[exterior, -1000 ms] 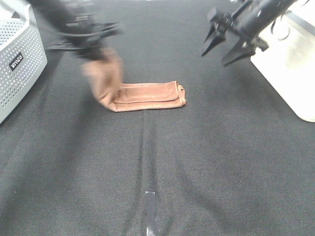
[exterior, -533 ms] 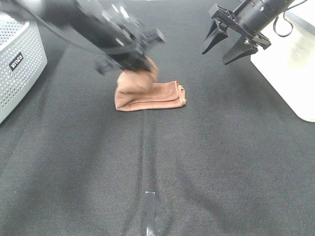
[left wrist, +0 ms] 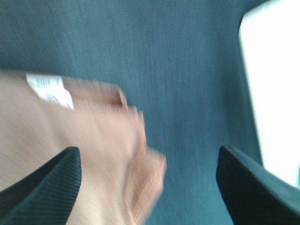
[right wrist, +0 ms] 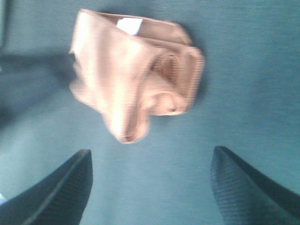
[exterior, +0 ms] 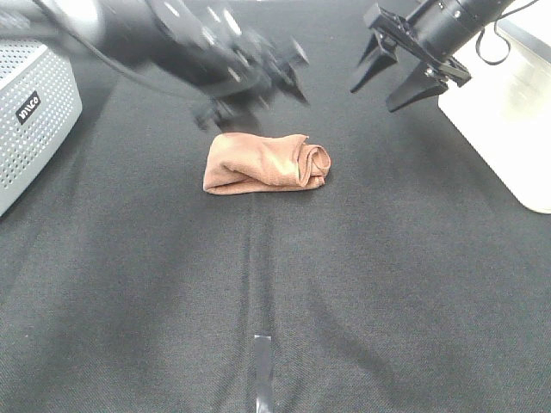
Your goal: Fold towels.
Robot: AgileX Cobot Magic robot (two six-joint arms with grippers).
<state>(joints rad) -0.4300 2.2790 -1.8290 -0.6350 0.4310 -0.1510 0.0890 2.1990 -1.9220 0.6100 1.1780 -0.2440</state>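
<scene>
Folded brown towel [exterior: 267, 163] lying on black table [exterior: 258, 284], white tag [right wrist: 129, 26] showing. Just behind towel: left gripper [exterior: 258, 90], blurry, fingers wide, holding nothing. Further back, right of towel: right gripper [exterior: 387, 77], fingers wide, empty.

A small black label [exterior: 27, 107] on the white perforated basket [exterior: 34, 129] bears white letters, too small to read surely; the towel's white tag [left wrist: 49, 89] is blurred.
</scene>
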